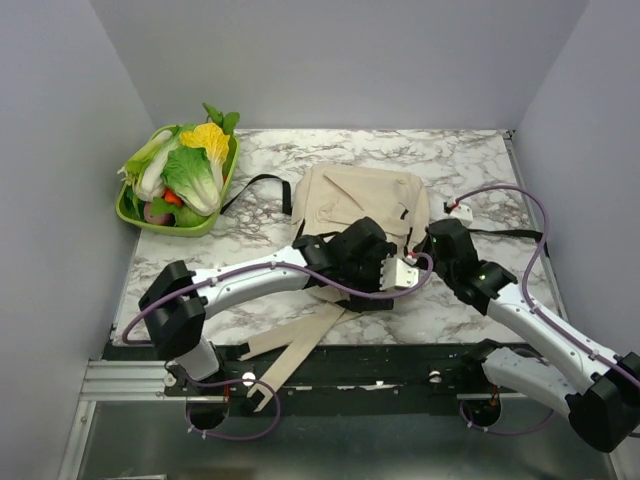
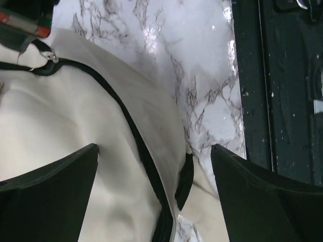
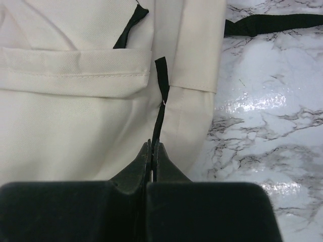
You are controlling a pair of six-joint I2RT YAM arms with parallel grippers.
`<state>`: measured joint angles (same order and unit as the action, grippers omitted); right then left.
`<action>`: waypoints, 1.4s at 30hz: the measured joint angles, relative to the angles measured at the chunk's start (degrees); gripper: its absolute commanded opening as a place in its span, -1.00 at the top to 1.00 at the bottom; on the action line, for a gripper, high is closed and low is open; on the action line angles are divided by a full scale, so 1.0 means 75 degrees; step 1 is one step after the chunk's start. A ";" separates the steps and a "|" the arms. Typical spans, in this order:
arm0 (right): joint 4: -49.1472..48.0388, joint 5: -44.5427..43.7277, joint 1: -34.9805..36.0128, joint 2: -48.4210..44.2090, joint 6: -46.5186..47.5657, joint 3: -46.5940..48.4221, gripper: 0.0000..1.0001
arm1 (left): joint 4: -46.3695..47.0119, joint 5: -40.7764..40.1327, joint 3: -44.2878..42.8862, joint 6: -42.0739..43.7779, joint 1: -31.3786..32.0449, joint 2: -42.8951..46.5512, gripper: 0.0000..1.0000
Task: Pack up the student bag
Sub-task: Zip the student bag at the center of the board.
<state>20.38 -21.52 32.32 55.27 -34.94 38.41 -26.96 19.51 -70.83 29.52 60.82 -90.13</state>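
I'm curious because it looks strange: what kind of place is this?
Likely a robot lab test booth: plain grey walls box in a marble-patterned tabletop, with two white-and-black robot arms bolted at its near edge.

The top external camera sits above and behind the arm bases, looking down and forward over the whole bench (image 1: pixel 470 160) as far as the back wall. The left wrist camera looks down past the left pincer (image 2: pixel 154 151), very near the student bag (image 2: pixel 75 116). The right wrist camera looks along the right pincer (image 3: pixel 153 146), equally near. All three views share the bag and the marble beside it.
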 measured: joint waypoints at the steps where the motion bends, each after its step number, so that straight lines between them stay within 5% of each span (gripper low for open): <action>1: 0.0000 0.0020 0.0000 -0.0070 -0.0003 -0.0020 0.99 | 0.0023 0.0000 -0.0073 -0.0064 0.0038 -0.0140 -0.97; 10: -0.0003 0.0175 0.0029 -0.0431 -0.0015 -0.0061 0.99 | 0.0321 -0.0364 -0.1128 -0.0423 0.0294 -0.1081 -0.97; 17: -0.0003 0.0210 0.0029 -0.0478 -0.0026 -0.0149 0.99 | 0.0574 -0.0685 -0.0871 -0.0326 0.0294 -0.1113 -0.93; 19: -0.0003 0.0221 0.0029 -0.0478 -0.0029 -0.0149 0.99 | 0.0618 -0.0714 -0.0685 -0.0233 0.0303 -0.1113 -0.77; 20: -0.0003 0.0224 0.0029 -0.0478 -0.0032 -0.0149 0.99 | 0.0612 -0.0720 -0.0621 -0.0198 0.0309 -0.1116 -0.35; 23: -0.0003 0.0224 0.0029 -0.0481 -0.0061 -0.0149 0.99 | 0.0618 -0.0723 -0.0568 -0.0099 0.0309 -0.1116 0.45; 26: 0.0000 0.0224 0.0029 -0.0478 -0.0082 -0.0149 0.99 | 0.0685 -0.0781 -0.0568 0.0020 0.0297 -0.1116 0.85; 30: -0.0003 0.0224 0.0032 -0.0393 -0.0090 -0.0149 0.99 | 0.0743 -0.0848 -0.0478 0.0131 0.0294 -0.1090 1.00; 42: -0.0210 0.0131 -0.0294 0.1250 -0.0050 0.0323 0.99 | 0.0423 -0.0857 -0.0323 0.0478 0.0414 -0.0676 1.00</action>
<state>18.81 -20.53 30.11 64.64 -35.31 40.84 -23.79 13.08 -73.25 33.10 63.92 -95.20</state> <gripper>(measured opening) 0.020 0.060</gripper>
